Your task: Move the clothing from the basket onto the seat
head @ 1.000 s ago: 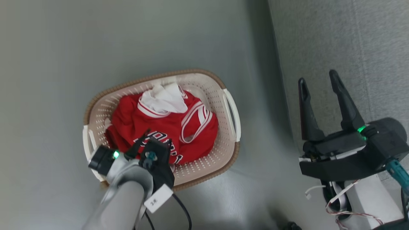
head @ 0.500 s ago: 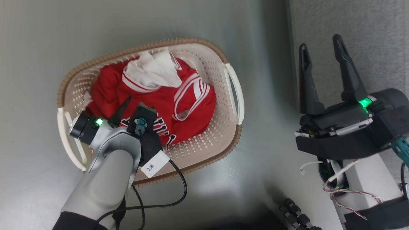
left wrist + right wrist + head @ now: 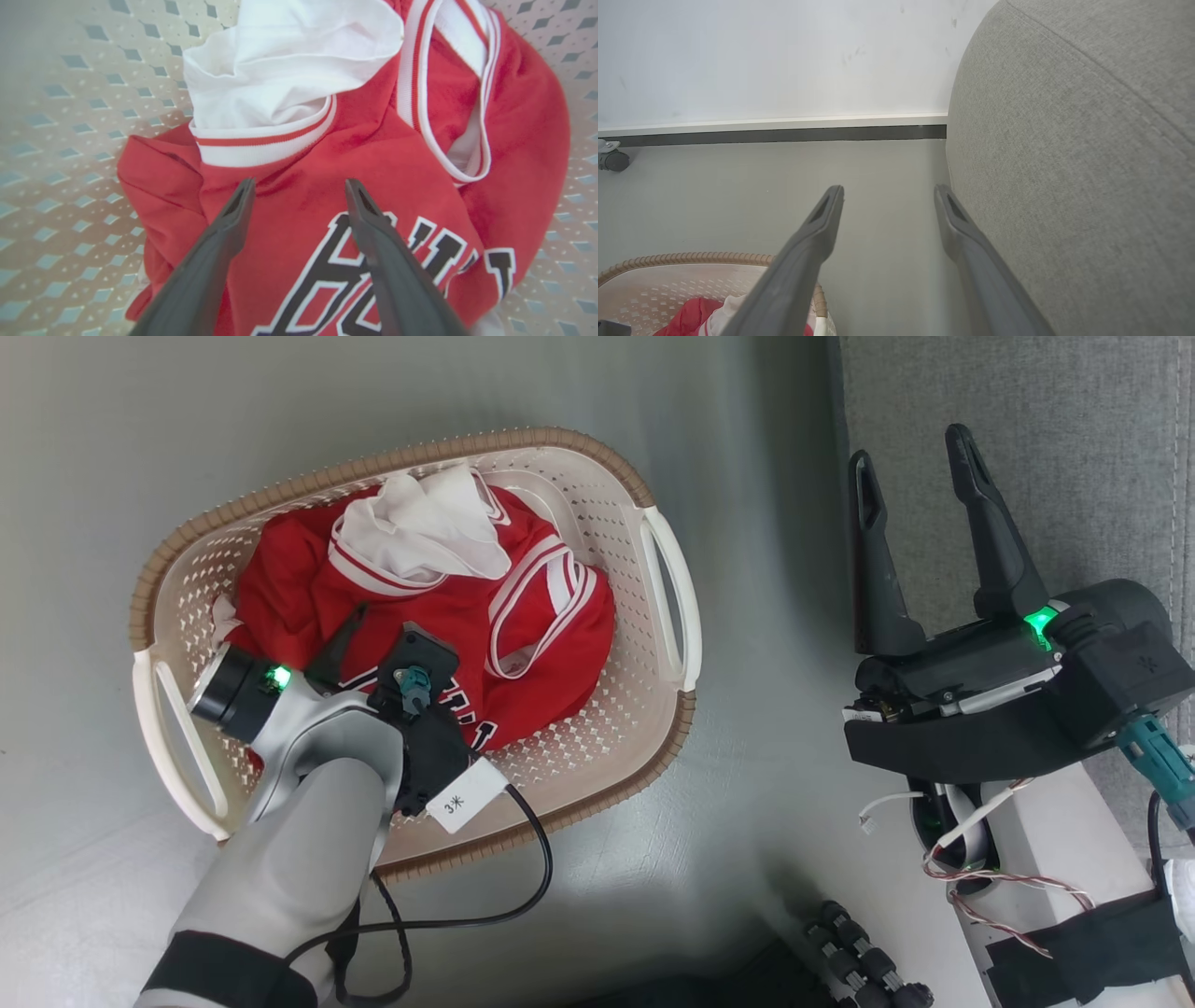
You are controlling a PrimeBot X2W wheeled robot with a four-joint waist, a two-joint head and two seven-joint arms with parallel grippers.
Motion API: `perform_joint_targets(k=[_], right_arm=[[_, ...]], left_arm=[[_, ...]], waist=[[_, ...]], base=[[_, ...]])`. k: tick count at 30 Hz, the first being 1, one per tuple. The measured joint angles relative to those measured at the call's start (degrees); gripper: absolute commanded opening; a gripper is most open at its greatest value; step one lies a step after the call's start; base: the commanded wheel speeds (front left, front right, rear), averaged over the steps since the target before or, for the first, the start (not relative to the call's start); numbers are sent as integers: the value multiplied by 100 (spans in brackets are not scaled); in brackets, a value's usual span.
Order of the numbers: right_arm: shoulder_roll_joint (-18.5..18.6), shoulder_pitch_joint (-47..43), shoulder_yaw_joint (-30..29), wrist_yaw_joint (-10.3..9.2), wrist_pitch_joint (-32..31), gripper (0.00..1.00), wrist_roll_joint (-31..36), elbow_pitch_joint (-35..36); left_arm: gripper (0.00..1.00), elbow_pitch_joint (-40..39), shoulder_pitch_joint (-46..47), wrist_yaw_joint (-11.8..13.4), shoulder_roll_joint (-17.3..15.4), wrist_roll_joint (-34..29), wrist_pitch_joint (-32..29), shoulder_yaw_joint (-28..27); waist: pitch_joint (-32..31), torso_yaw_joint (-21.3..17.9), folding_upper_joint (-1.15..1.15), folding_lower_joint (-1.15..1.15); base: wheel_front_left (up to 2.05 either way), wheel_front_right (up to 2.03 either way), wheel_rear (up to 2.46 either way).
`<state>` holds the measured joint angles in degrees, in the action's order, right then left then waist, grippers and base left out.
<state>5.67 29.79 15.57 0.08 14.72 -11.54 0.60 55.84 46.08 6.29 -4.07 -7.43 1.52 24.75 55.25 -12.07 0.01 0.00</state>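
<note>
Down into the cream laundry basket (image 3: pixel 579 513) with the left end effector (image 3: pixel 300 183), spread wide and holding nothing. Pointing straight at the red jerseys (image 3: pixel 327 154), heaped in the middle of the basket, none on the grey sofa seat (image 3: pixel 1046 439). Straddling plain red cloth with both tips, just short of the white striped collar band (image 3: pixel 261 144) and just above the black-and-white lettering (image 3: pixel 439 245); touching or a shade clear, hard to call. Over by the seat's edge with the right end effector (image 3: pixel 910 446), equally wide, empty, well apart from the heap. Clearly a left-arm pick: probably on along the fingers, then pinch a fold. Looking at a heap stretched along the basket's length, with the seat off to the robot's right across bare floor (image 3: pixel 766 709).
</note>
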Motion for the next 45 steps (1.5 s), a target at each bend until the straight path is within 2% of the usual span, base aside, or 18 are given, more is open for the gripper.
perform_joint_targets(k=[4,5,6,8,9,22,31,33,34,36,45], right_arm=[[-12,1,-14,38,0,100,0,-74],[-18,3,-18,43,0,100,0,-87],[-24,6,-20,43,0,100,0,-99],[-36,14,-23,45,0,100,0,-134],[-42,16,-27,45,1,100,0,-169],[-100,23,-190,96,0,100,0,-695],[-37,-155,-353,146,0,100,1,-1065],[-25,-214,-370,153,0,100,2,-1123],[-20,-235,-379,153,0,100,7,-1158],[-2,-258,-405,179,0,100,8,-1209],[113,-463,-493,216,0,100,53,-1446]], left_arm=[[100,175,41,32,0,-7,-101,-21],[82,222,42,33,1,-5,-125,-30],[46,269,42,33,1,-5,-140,-38],[23,326,42,34,3,-5,-143,-49],[0,352,42,34,8,-5,-142,-52],[0,412,-74,34,137,312,352,-149],[0,207,-322,20,159,847,1053,-265],[45,-1,-384,18,163,1112,1137,-218],[81,-108,-428,18,165,1214,1187,-197],[99,-312,-508,10,166,1454,1235,-140],[100,-1014,-908,-16,174,2148,1279,14]], waist=[[4,-28,-1,0],[4,-34,-1,0],[4,-40,-1,0],[-2,-48,-1,0],[-11,-50,-1,0],[-466,19,-1,0],[-1079,205,-1,0],[-1217,253,-1,0],[-1287,278,-1,-1],[-1429,329,-1,0],[-2005,567,-1,-1]], base=[[0,0,0],[0,0,0],[0,0,0],[0,0,0],[0,0,0],[0,0,0],[0,0,0],[0,0,0],[0,0,0],[0,0,0],[0,0,0]])
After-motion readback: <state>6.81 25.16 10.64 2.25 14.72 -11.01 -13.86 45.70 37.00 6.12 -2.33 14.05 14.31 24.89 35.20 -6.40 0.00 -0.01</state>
